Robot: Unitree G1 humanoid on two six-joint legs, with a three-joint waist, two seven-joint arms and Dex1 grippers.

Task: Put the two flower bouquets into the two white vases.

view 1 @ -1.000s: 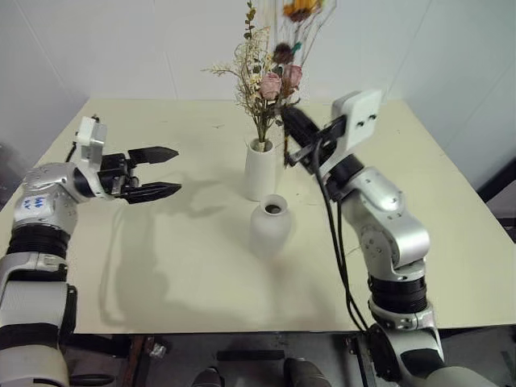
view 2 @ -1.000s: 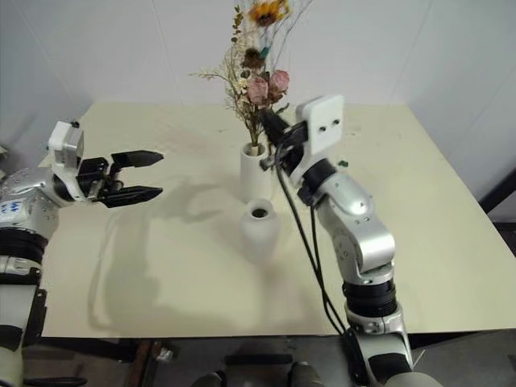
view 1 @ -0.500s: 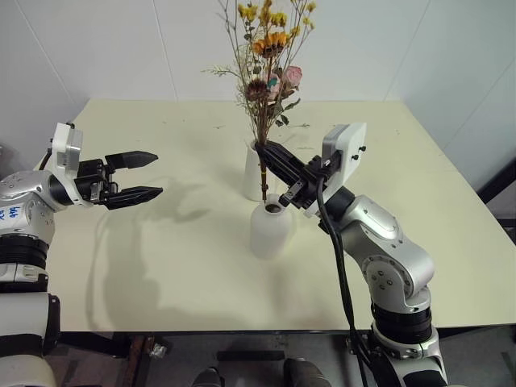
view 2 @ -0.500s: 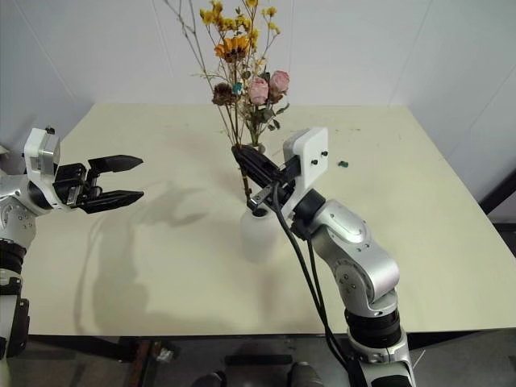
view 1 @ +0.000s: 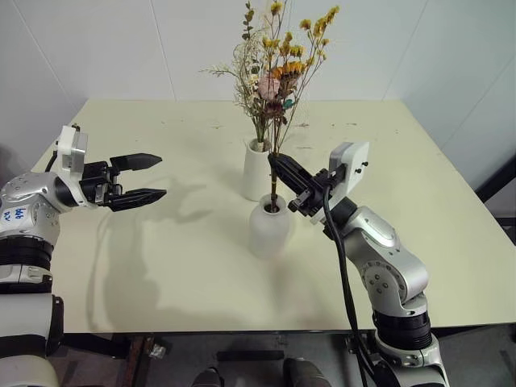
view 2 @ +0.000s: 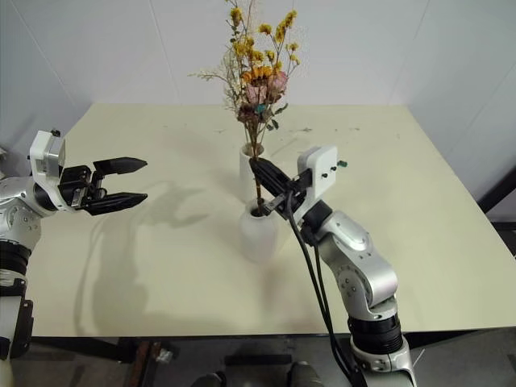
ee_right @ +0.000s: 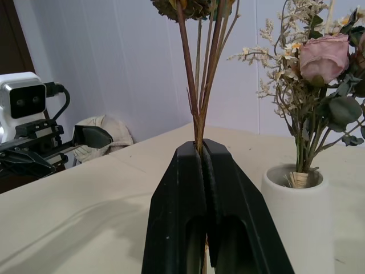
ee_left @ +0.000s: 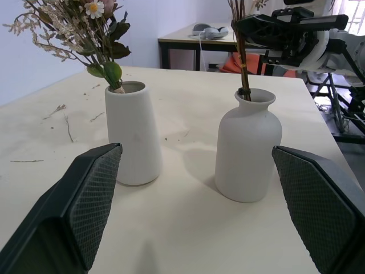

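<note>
On the tabletop [view 1: 161, 274] I had the tall vase [view 1: 260, 169] holding the rose bouquet [view 1: 256, 89], with the round vase [view 1: 269, 226] just in front of it. My right gripper [view 1: 276, 164] had its fingers clamped together on the stems of the thin yellow bouquet [view 1: 294, 56], which stood upright with their lower ends inside the round vase's neck. My left gripper [view 1: 153, 178] hung level above the tabletop, well off to the left of both vases, its fingers spread wide apart around nothing.

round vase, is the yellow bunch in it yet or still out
In. The thin yellow bunch's stems pass down through the mouth of the round vase, seen clearly in the left wrist view, while the right gripper is shut on them just above the rim.
</note>
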